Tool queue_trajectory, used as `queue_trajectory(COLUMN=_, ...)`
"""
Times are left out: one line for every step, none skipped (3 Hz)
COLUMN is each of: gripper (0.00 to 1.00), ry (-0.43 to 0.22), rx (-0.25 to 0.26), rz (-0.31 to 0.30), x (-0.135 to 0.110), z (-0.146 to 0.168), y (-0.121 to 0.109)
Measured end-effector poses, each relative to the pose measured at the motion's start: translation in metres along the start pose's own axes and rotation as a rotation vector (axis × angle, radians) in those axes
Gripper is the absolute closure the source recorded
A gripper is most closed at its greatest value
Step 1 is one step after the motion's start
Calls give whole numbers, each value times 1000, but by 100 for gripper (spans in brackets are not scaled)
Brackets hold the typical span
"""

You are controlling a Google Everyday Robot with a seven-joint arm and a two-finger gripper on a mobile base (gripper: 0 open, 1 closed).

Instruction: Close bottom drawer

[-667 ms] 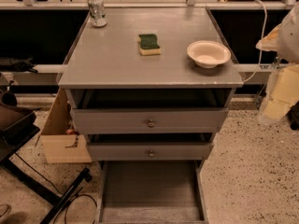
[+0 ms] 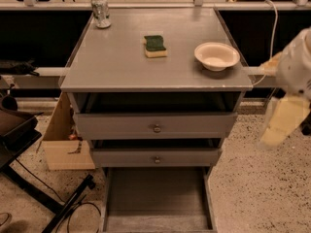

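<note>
We see a grey cabinet whose flat tabletop (image 2: 121,67) fills the middle of the view. Under it sit three drawers. The bottom drawer (image 2: 156,193) is pulled far out toward us, its long plain grey tray lying open and bare, with its front end at the lower edge of the view. Above it the middle drawer (image 2: 126,158) and the top drawer (image 2: 121,126) each stand out a little, with a dark gap over each front. To the left a cardboard box (image 2: 63,144) leans beside the cabinet on the speckled floor, near a black stand (image 2: 19,130). At the right edge the gripper (image 2: 284,120) hangs beside the cabinet higher than the tabletop, well apart from the bottom drawer and touching nothing; we cannot tell whether it is open or closed. On the tabletop we find a cream bowl (image 2: 216,56) near the right side, a green and yellow sponge (image 2: 155,46) near the centre, and a can (image 2: 100,11) at the back left corner. A small round knob (image 2: 157,128) sits at the centre of the top drawer's front.
</note>
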State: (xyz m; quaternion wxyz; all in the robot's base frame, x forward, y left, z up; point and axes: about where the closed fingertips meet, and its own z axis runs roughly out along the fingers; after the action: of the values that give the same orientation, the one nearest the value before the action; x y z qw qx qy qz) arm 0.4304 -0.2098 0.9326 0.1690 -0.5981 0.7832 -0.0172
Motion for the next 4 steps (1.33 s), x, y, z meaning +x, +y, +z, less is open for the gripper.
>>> queue_trajectory(gripper=0, ry=-56, rx=-29, rz=10, x=18, z=62, y=32)
queue_trajectory(gripper=0, ry=-88, rx=-106, rz=33, x=46, z=158, y=69)
queue_trajectory(gripper=0, ry=-108, rx=-177, rz=86, x=84, z=259, y=102)
queue_trajectory(gripper=0, ry=-117, rx=-194, rz=197, x=122, z=346, y=118)
